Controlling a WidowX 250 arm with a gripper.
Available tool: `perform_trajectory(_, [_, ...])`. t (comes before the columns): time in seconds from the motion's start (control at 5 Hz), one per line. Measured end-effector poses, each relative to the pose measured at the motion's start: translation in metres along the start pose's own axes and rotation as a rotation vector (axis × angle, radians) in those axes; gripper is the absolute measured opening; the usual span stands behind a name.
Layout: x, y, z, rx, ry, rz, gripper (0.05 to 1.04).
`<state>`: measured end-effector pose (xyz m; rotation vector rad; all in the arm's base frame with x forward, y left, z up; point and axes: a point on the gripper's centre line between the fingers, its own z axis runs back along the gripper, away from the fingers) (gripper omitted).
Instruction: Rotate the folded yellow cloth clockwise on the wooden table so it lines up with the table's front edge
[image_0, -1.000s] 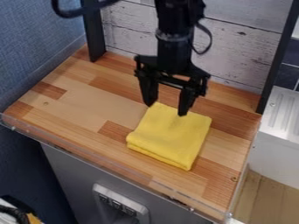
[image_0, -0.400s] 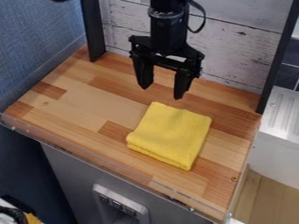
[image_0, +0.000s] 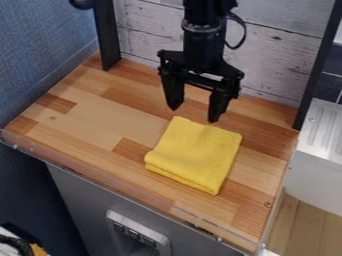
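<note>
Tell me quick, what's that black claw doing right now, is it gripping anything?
The claw is open and holding nothing, near the yellow cloth.

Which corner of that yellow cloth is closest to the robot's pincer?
The upper-left corner of the cloth, as pictured, looks closest: it appears just below one tip of the open pincer. The other three lie farther away.
</note>
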<state>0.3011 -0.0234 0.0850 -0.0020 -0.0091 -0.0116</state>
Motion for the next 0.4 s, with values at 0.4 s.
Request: perform_trajectory(0.4, [0.0013, -0.0013, -0.0056, 0.003, -0.008, 0.012, 0.999])
